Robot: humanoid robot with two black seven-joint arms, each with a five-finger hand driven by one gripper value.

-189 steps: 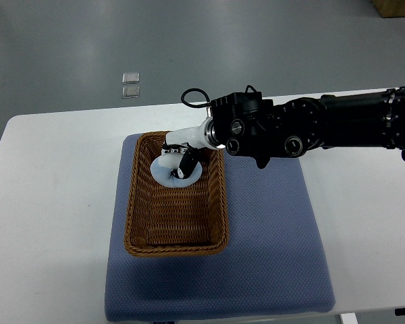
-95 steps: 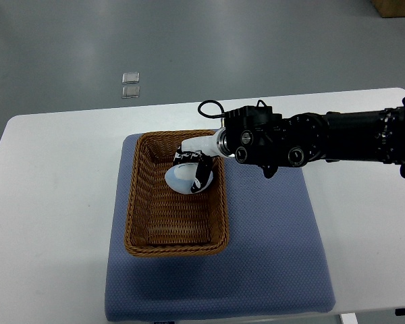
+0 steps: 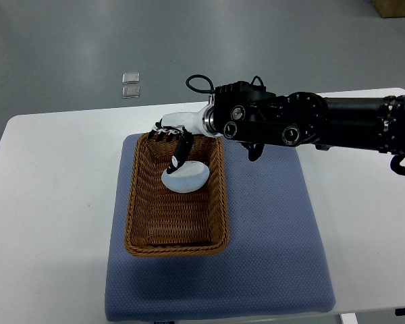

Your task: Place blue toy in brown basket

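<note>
1. Since the earlier frames your right hand point(image 3: 170, 135) has let go and lifted toward the far rim of the brown basket point(image 3: 138, 202); half a second ago its fingers were wrapped around the toy, and now they are spread and hold nothing.

2. One dark finger still points down near the far edge of the blue toy point(image 3: 186, 177). You cannot tell from this steep view whether it touches the toy or only hangs above it.

3. The toy now lies on the woven floor of the basket, in the far half, nearer the right wall. It looks pale blue-white and rests flat, apart from the palm.

4. The basket sits on the blue mat point(image 3: 270, 236), which lies on the white table point(image 3: 47, 202). Neither appears to have shifted.

5. Your left arm is not in the picture.

6. Judged from this, the placing is done: the toy is inside and released. What remains is to draw the right arm point(image 3: 324, 125) back to the right without the down-pointing finger catching the toy or the rim.

7. Lift first, then retract; a sideways pull at this height could drag the toy or nudge the basket.
</note>
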